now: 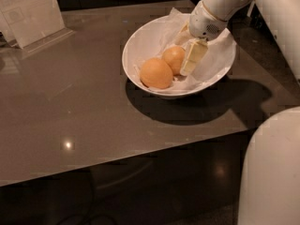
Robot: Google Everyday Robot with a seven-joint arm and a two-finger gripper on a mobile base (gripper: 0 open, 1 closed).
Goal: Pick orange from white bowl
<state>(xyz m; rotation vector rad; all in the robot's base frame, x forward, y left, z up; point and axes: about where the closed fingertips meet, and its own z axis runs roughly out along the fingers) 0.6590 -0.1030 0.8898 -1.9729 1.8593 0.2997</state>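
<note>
Camera view (1 view only). The white bowl [140, 41] stands on the far right part of a grey table [93, 107], lined with crumpled paper [220, 50] that probably keeps the fruit from rolling. 2 fruits lie touching in its lower left half: the orange [172, 58], smaller and duller, sits nearer the middle, and a larger, brighter fruit [156, 73] rests against the near-left wall. The gripper [192, 56] reaches down into the bowl from the upper right and lies just beside, apparently touching, the right flank of the orange. This side approach is judged to avoid the larger fruit, which blocks the left. The gripper is wide open, but whether it is closed on anything cannot be told, since its pale parts merge with the paper and the far side of the orange is hidden behind it. The arm [225, 1] is cut off at the top right edge. A white rounded robot body [272, 172] fills the lower right corner, cropped. A leaning sign [30, 11] at the top left is unreadable.
</note>
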